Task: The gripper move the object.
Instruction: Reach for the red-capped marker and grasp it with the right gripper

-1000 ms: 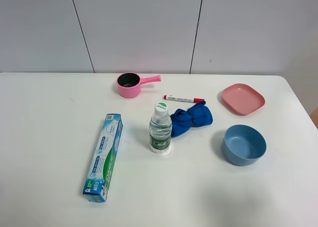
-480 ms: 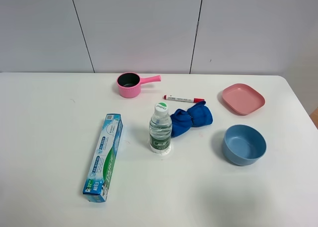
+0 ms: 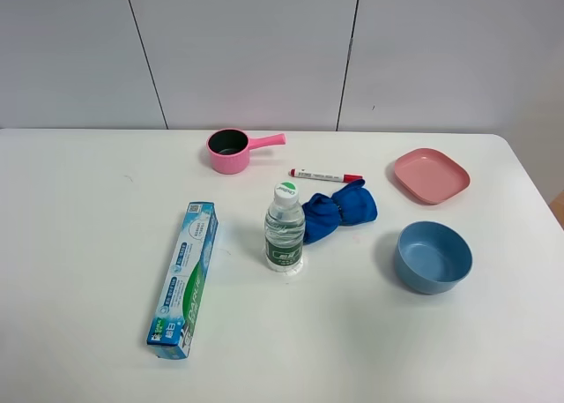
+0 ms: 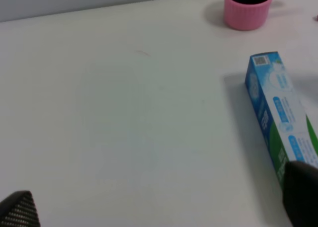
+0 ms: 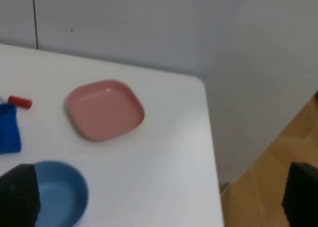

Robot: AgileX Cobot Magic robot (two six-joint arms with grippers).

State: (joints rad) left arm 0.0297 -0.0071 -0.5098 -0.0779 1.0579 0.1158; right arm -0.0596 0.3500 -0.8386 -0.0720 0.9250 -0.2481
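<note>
The white marker pen with a red cap (image 3: 327,175) lies on the white table behind the blue cloth (image 3: 340,210), between the pink saucepan and the pink plate. Only its red end (image 5: 19,102) shows in the right wrist view. Neither arm shows in the exterior high view. My left gripper (image 4: 159,207) is open and empty over the table's left part, beside the toothpaste box (image 4: 281,120). My right gripper (image 5: 159,197) is open and empty near the table's right edge, high up in front of the blue bowl (image 5: 54,194), far from the marker.
A water bottle (image 3: 285,227) stands at the middle. A long toothpaste box (image 3: 183,278) lies at the front left. A pink saucepan (image 3: 233,149) is at the back. A pink plate (image 3: 430,175) and a blue bowl (image 3: 433,256) are at the right.
</note>
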